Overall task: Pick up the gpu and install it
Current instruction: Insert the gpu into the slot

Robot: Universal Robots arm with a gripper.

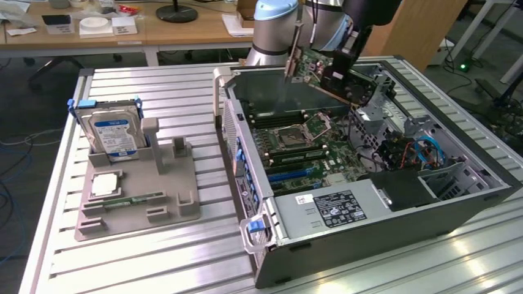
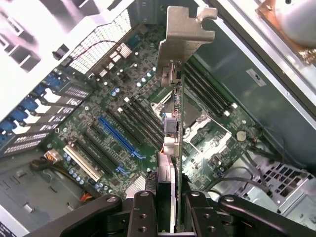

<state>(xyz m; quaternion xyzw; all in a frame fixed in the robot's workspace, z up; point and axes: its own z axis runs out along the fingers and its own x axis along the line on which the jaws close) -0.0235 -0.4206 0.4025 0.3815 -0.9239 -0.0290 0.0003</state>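
Observation:
The gpu (image 1: 323, 72), a thin green card with a dark face and a silver end bracket (image 1: 292, 58), hangs tilted in the air above the open computer case (image 1: 359, 202). My gripper (image 1: 349, 61) is shut on its middle. In the wrist view the gpu (image 2: 170, 123) runs edge-on away from my gripper (image 2: 168, 207), its silver bracket (image 2: 185, 29) at the far tip. Below it lies the motherboard (image 2: 123, 113) with a blue expansion slot (image 2: 118, 136) and several black slots beside it. The card is clear of the board and touches no slot.
A grey holder tray (image 1: 139, 196) stands at the exterior view's left with a hard drive (image 1: 114, 136), a flat processor piece (image 1: 106, 184) and a slim green memory stick (image 1: 135, 200). The case's walls and cables (image 1: 421, 153) surround the board. Slatted metal table (image 1: 163, 263) runs underneath.

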